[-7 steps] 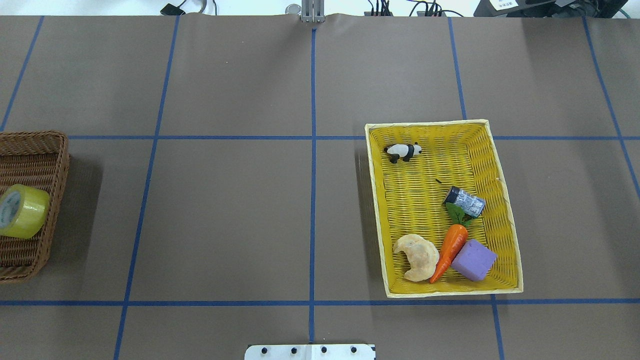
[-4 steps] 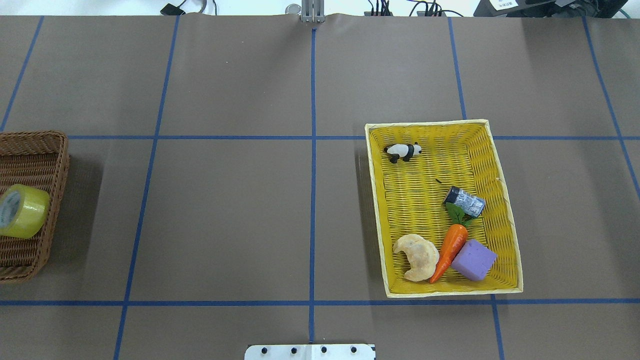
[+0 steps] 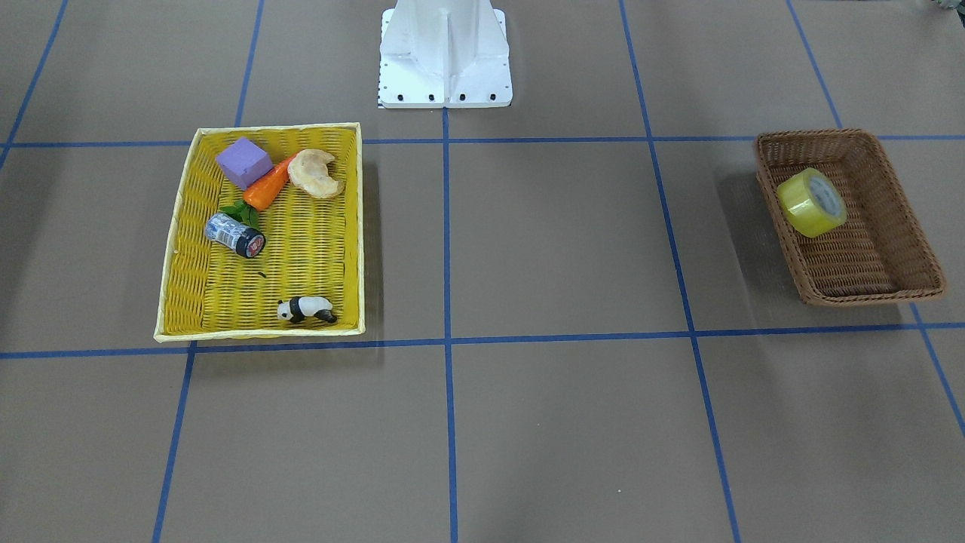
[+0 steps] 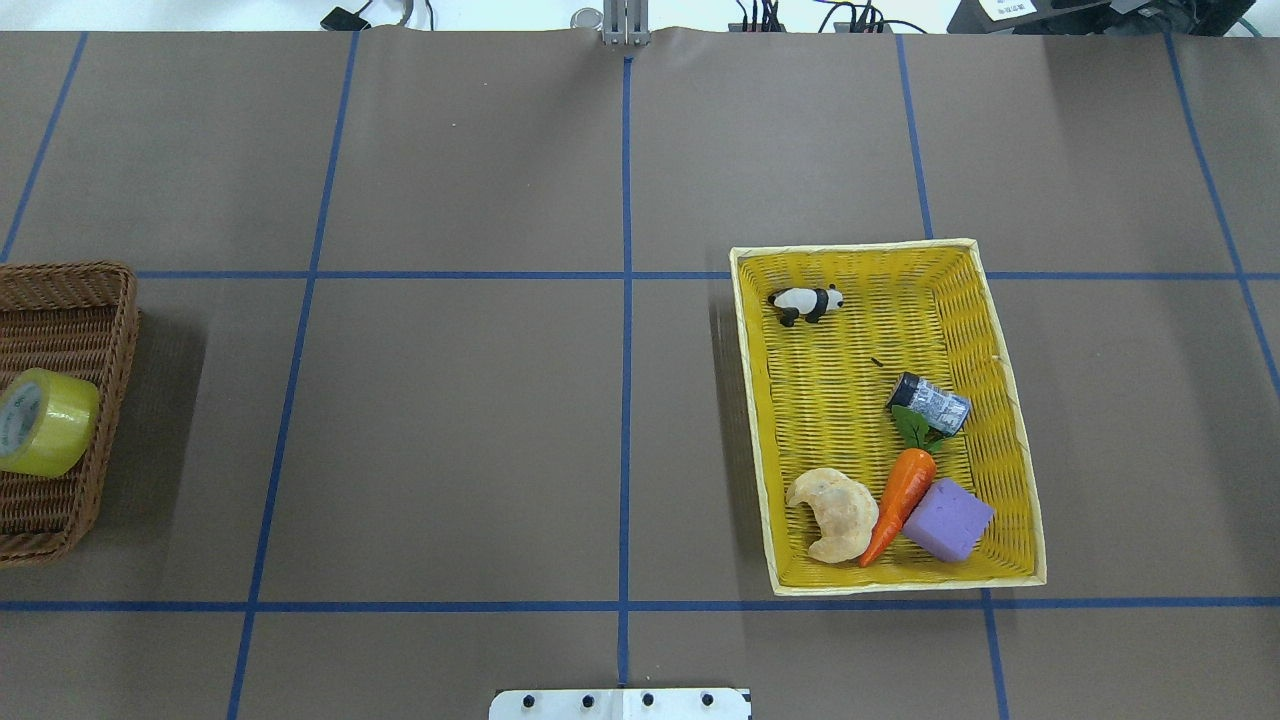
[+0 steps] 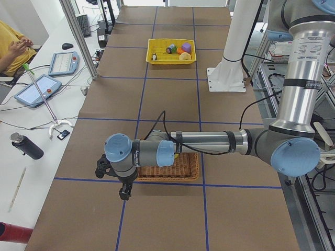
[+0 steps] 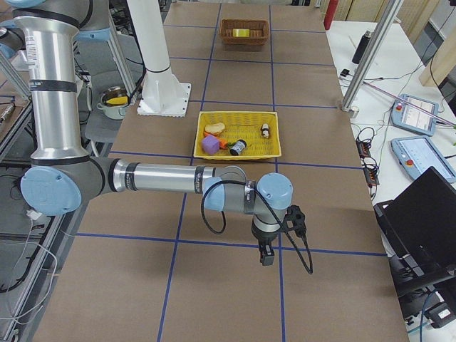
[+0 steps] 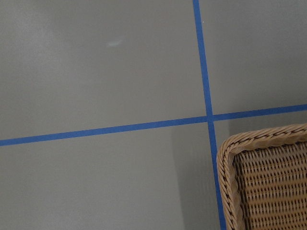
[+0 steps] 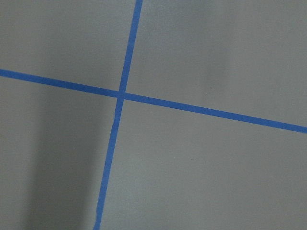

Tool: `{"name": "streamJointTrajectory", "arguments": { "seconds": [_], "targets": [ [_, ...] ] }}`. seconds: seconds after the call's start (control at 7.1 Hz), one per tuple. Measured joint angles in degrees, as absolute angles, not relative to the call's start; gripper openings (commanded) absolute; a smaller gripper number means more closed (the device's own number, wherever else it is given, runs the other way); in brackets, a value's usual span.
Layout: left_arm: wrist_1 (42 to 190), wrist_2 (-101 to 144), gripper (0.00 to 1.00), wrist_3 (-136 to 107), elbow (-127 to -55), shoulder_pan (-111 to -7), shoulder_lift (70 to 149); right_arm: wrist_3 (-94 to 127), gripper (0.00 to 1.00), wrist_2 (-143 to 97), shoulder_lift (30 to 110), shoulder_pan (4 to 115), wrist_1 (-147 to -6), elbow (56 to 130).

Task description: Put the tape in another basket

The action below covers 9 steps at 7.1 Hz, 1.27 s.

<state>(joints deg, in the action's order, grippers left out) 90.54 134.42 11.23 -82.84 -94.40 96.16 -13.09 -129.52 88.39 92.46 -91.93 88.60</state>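
The tape (image 3: 812, 202) lies in the brown basket (image 3: 901, 226) at frame right, so the move looks done; whether the left gripper (image 5: 124, 192) and right gripper (image 6: 265, 256) are open cannot be told.

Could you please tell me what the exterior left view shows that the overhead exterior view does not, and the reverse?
Only the exterior left view shows the left arm stretched over the basket, the left gripper hanging beside the basket above the table, and a seated person in yellow. Only the overhead exterior view shows the tape plainly, lying in the basket; no arm appears there. Both views show the basket, the yellow basket with its small items, and the white robot base.
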Motion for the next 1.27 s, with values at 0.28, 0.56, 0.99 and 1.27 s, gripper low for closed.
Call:
{"name": "streamJointTrajectory", "arguments": {
  "seconds": [0.28,0.56,0.99,1.27],
  "targets": [
    [91.70,134.24,0.99,11.40,-83.69,-94.40,96.10,-13.02,1.00,-129.59,88.82,92.48,-91.93,88.60],
    [92.37,134.27,0.99,11.42,-84.04,-94.39,96.07,-12.99,1.00,-129.71,89.00,92.53,-91.93,88.54],
    [92.60,134.21,0.99,11.45,-84.11,-94.39,95.81,-12.92,1.00,-129.81,89.10,92.55,-91.93,88.48],
    [92.63,134.23,0.99,11.45,-84.11,-94.34,95.67,-12.92,1.00,-129.87,89.18,92.55,-91.93,88.43]
  ]
}}
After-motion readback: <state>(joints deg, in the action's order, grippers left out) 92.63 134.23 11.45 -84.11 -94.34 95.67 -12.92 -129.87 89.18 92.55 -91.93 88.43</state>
